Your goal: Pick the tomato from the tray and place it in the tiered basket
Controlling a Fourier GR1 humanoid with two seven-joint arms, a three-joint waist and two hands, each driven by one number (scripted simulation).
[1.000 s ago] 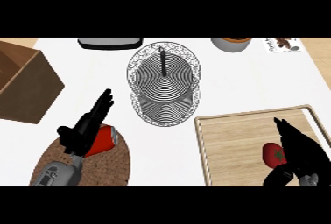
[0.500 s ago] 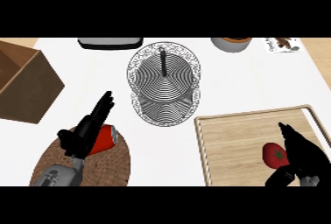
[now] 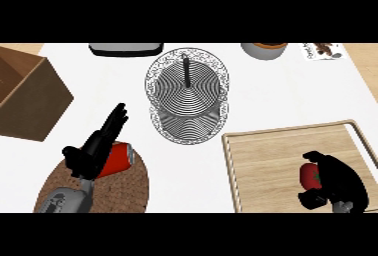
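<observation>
1. nearest the viewer, at the lower right, the right hand [image 3: 336, 182] lay over the tomato [image 3: 309, 176], fingers and thumb curled round it; only the tomato's red left side showed.
2. the tomato sat low on the wooden tray [image 3: 266, 150], on its right half, and looked not yet lifted, though contact with the tray was hidden by the hand.
3. at the lower left, the left hand [image 3: 94, 147] stood open with straight fingers pointing up and away, resting above a round woven mat [image 3: 129, 187].
4. a red can [image 3: 117, 159] lay on that mat, just beside the left hand and partly behind it.
5. farther off, at centre, the tiered basket [image 3: 186, 95], wire with a dark central post, held nothing visible.
6. a brown box [image 3: 26, 95] sat far left; a dark appliance [image 3: 125, 48] and a bowl [image 3: 264, 50] lined the far edge.
7. judged progress: the grasp seemed made; lifting, carrying up and left to the basket, and releasing all remained.
</observation>
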